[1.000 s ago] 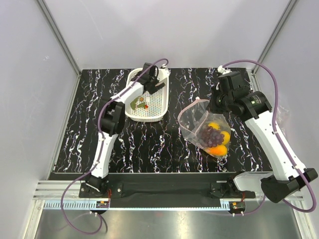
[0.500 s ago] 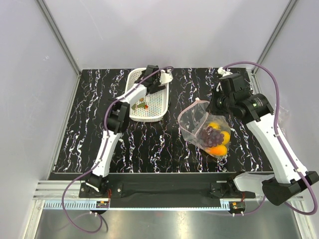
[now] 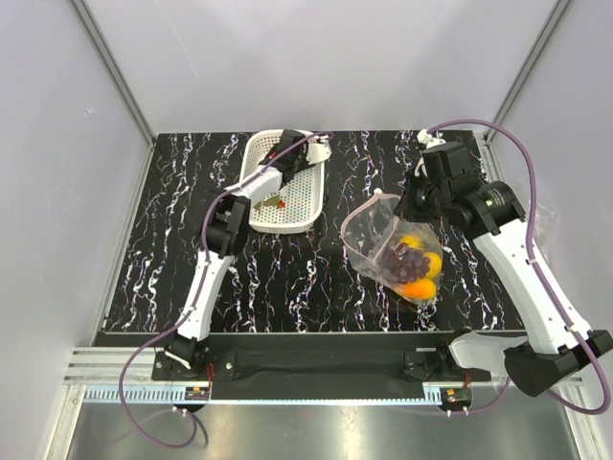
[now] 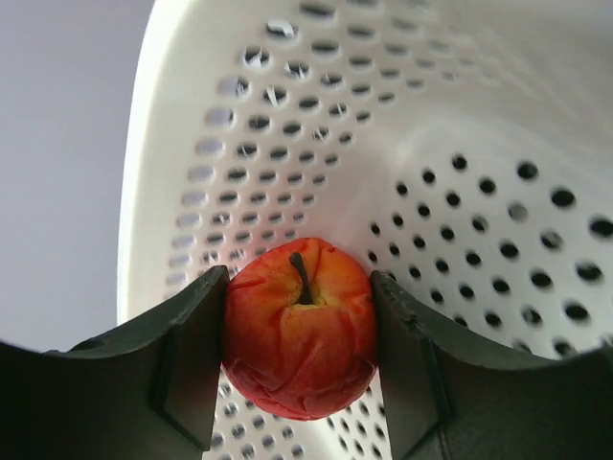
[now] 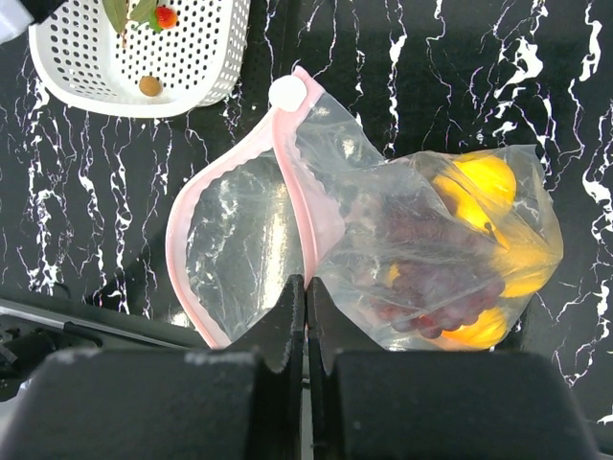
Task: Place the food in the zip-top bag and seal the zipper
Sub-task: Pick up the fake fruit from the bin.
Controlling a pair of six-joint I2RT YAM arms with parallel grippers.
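Observation:
My left gripper [image 3: 298,153] is inside the far end of the white basket [image 3: 299,203], shut on a red apple [image 4: 299,331]. Its fingers press the apple's two sides, close to the basket wall [image 4: 287,115]. My right gripper [image 5: 306,285] is shut on the pink zipper [image 5: 179,240] of the clear zip-top bag [image 5: 239,240] and holds its mouth open above the table. It also shows in the top view [image 3: 414,206]. Inside the bag [image 3: 369,235] lie yellow lemons [image 5: 479,182], a purple grape bunch [image 5: 431,278] and an orange piece [image 3: 417,287].
The basket [image 5: 86,67] still holds a green piece with a red bit [image 5: 153,14] and a small brown ball [image 5: 149,85]. A white slider [image 5: 286,93] sits on the zipper's far end. Grey walls enclose the black marbled table [image 3: 316,278].
My left gripper has moved lower into the far end of the basket. The basket has shifted slightly away. The right arm and the bag have stayed still.

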